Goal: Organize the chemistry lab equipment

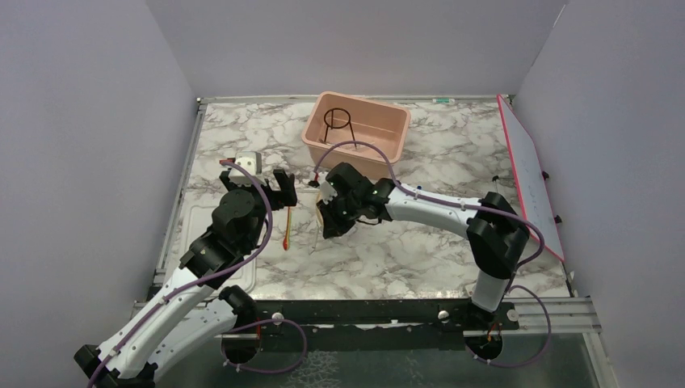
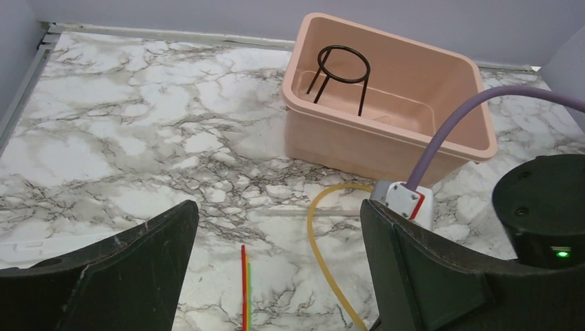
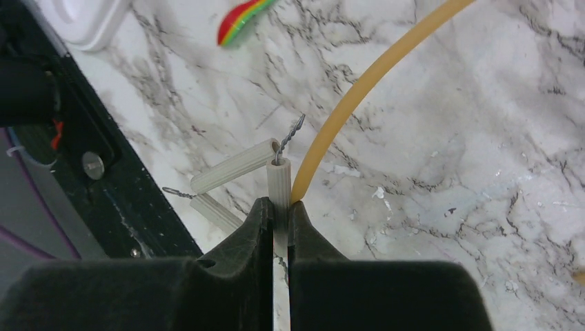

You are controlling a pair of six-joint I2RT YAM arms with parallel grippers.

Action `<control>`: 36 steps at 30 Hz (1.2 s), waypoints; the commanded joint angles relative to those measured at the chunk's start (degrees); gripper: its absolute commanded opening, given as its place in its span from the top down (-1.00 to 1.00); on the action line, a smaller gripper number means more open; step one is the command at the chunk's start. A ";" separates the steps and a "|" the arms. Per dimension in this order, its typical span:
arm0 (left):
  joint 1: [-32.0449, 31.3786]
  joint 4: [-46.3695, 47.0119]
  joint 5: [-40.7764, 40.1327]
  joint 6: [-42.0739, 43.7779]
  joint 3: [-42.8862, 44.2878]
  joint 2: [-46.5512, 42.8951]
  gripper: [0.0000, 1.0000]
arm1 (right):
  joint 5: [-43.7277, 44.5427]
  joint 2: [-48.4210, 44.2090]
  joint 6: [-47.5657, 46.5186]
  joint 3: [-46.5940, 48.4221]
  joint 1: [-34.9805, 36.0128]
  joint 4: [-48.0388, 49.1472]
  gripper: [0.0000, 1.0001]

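- Right pincer (image 3: 279, 215) pinches one white bar of the wire triangle (image 3: 233, 167), low over the table (image 3: 448, 172), just beside the yellow hose (image 3: 359, 89).
- I think it is light, stiff and easy to crack, so holding a bar works.
- Left pincer (image 2: 276, 215) gapes wide over the red stick (image 2: 244, 289).

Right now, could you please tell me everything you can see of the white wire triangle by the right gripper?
The wire triangle is three ribbed, off-white tubes, ceramic-looking, strung on twisted grey wire whose ends poke out at two corners. It appears to be held above the marble table. The right gripper pinches one tube between its fingertips, jaws nearly together. The tan rubber tube runs close alongside that held tube; whether they touch I cannot tell.
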 commanded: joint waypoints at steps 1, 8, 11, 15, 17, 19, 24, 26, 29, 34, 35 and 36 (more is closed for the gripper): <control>0.32 1.02 -1.47 -0.31 -0.75 -0.65 -0.80 | -5.69 -3.36 -2.87 -0.09 0.41 2.85 0.99; 0.32 1.02 -1.69 -0.32 -0.69 -0.90 -0.80 | -10.85 -6.48 -5.33 -2.11 0.41 5.24 0.99; 0.36 1.02 -1.90 -0.42 -0.74 -0.99 -0.80 | -12.10 -10.18 -6.01 -4.79 0.41 9.92 0.98; 0.37 1.02 -2.25 -0.56 -0.81 -1.33 -0.80 | -10.80 -14.38 -6.99 -8.01 0.41 14.59 0.95; 0.39 1.02 -2.26 -0.62 -0.80 -1.43 -0.80 | -9.69 -15.76 -7.42 -9.32 0.41 15.64 0.95; 0.45 1.02 -2.10 -0.81 -0.84 -1.32 -0.80 | -7.50 -16.59 -6.45 -10.48 0.37 16.96 0.95; 0.46 1.04 -0.28 -1.34 -0.83 -0.87 -0.80 | 0.10 -19.84 -3.31 -13.34 0.41 22.17 0.97; 0.43 0.62 0.62 -2.12 -0.59 -0.70 -0.80 | 0.55 -21.29 -3.52 -14.46 0.41 23.60 0.97; 0.42 -1.49 5.73 -6.12 -0.15 -0.57 -0.80 | 2.18 -21.67 -3.66 -14.79 0.37 24.44 0.97; 0.46 -3.85 18.31 -15.61 -1.70 -0.24 -0.77 | -3.37 -19.94 -5.24 -13.81 0.33 17.73 0.97; 0.40 -4.61 18.35 -17.42 -1.91 -0.06 -0.77 | -4.78 -18.46 -5.73 -12.29 0.29 13.48 0.96; 0.38 -5.17 17.86 -19.14 -2.21 -0.06 -0.77 | -5.35 -16.94 -5.77 -10.92 0.30 9.04 0.96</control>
